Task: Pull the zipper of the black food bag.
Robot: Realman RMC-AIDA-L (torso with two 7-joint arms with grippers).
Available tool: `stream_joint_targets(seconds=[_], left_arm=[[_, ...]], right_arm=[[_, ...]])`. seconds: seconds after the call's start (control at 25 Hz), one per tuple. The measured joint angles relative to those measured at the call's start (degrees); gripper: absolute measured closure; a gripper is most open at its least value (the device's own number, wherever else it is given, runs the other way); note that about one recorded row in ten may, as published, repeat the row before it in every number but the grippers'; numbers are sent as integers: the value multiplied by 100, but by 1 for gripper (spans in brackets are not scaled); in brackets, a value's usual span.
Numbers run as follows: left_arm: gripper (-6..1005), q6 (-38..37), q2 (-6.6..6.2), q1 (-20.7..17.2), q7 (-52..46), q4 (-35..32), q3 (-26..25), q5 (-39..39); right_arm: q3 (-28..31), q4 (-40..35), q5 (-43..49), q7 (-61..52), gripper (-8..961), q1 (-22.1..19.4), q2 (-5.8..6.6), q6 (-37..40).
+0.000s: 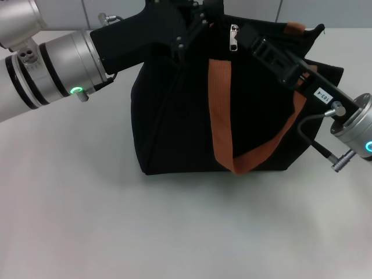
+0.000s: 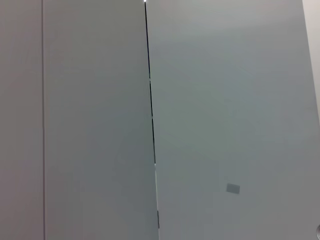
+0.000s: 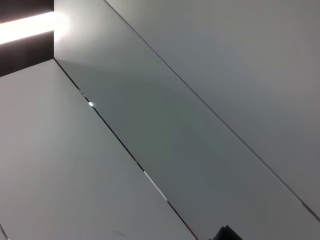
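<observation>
The black food bag stands upright in the middle of the table in the head view. An orange-brown strap hangs down its front. The silver zipper pull hangs at the bag's upper edge, near the middle. My left gripper reaches in from the left and lies against the bag's top, left of the pull. My right gripper reaches in from the right, its tip just right of the pull. Both wrist views show mostly grey wall panels.
The bag stands on a light grey table. A grey cable with a plug hangs from my right wrist beside the bag's right side. A panelled wall stands behind the table.
</observation>
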State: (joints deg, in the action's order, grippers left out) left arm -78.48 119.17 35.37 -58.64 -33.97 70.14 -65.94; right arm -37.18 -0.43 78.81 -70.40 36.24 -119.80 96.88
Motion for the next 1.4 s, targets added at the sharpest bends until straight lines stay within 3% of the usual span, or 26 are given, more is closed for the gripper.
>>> stream_joint_targets(seconds=[0.08,0.28,0.44,0.6,1.4], left_arm=[[968,0,0,3,1,0,0,0],[968,3,1,5,2,12,69,128],[967,7,0,-6,2,5,126,201],[967,8,1,0,2,12,131,213],[966,-25,0,-39,1,31,152,215]], right_arm=[[-2,0,1,-12,451,4,0,-7],[-7,35,12,-344,647,95,0,-287],[-70,31,12,-561,658,132,0,-447],[-306,22,12,-589,664,202,0,-72],[-293,2,6,-597,647,212,0,-300]])
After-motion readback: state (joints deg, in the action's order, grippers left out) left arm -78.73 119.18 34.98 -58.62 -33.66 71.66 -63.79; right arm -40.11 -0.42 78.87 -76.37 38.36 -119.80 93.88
